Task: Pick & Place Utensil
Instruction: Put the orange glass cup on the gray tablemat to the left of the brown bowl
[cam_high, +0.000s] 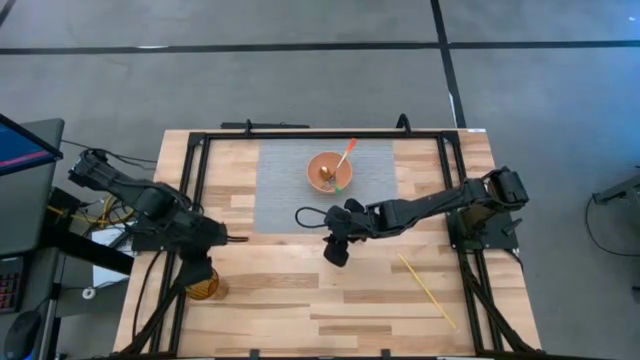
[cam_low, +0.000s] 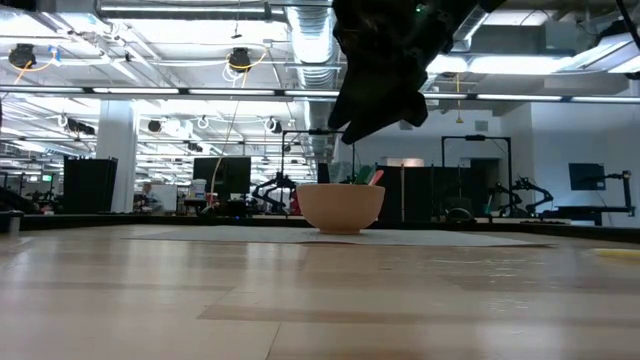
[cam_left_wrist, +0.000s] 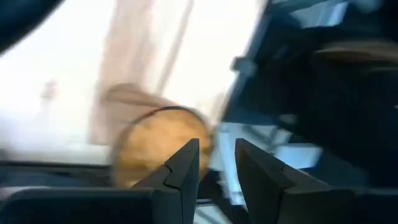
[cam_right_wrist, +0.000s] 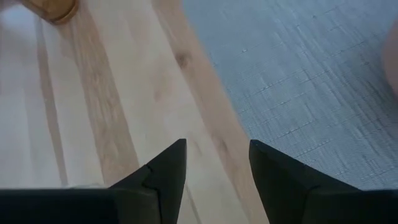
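Note:
A tan bowl (cam_high: 328, 172) (cam_low: 340, 207) stands on a grey mat (cam_high: 290, 185) and holds utensils: one with an orange-pink handle (cam_high: 346, 154) leans out over the far rim, and a green one lies inside. A thin pale wooden stick (cam_high: 428, 292) lies flat on the table toward the near right. My right gripper (cam_high: 336, 252) (cam_right_wrist: 216, 163) hovers open above the mat's near edge, on the near side of the bowl, with nothing between its fingers. My left gripper (cam_left_wrist: 216, 163) waits at the table's left edge, open, beside an amber cup (cam_high: 203, 287) (cam_left_wrist: 155, 144).
A black frame (cam_high: 200, 180) runs along the table's left, far and right sides. The amber cup stands near the near-left corner. Bare wood (cam_high: 330, 310) stretches between the mat and the near edge.

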